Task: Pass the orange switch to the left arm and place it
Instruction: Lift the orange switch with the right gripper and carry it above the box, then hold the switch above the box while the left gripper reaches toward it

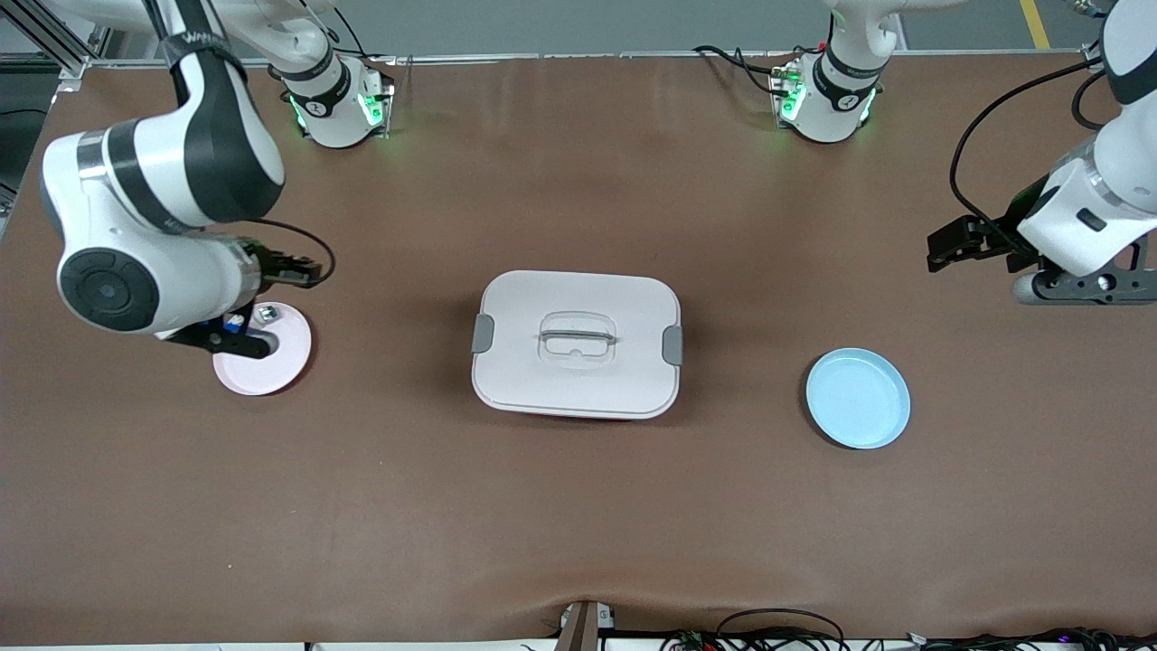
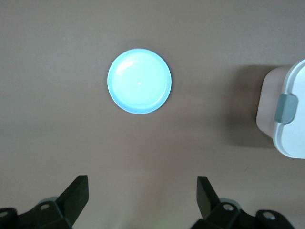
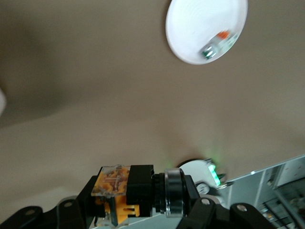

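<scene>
- Front view: the right gripper (image 1: 237, 336), half hidden under its own arm, hangs over one pink plate (image 1: 276, 366); one box (image 1: 577, 344); one blue plate (image 1: 858, 399).
- Left wrist view: the left gripper (image 2: 142, 194) waits, fingers spread, nothing between them.
- Right wrist view: fingers clamp the orange switch (image 3: 127, 192), partly cut off; one clear-and-grey part (image 3: 217, 45) lies on the plate.

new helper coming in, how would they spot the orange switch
Start from the white box mid-table and look toward the right arm's end, above the pink plate. The orange switch is clamped in the right end effector; unlike the clear-and-grey part on the plate, it is black and orange.
</scene>
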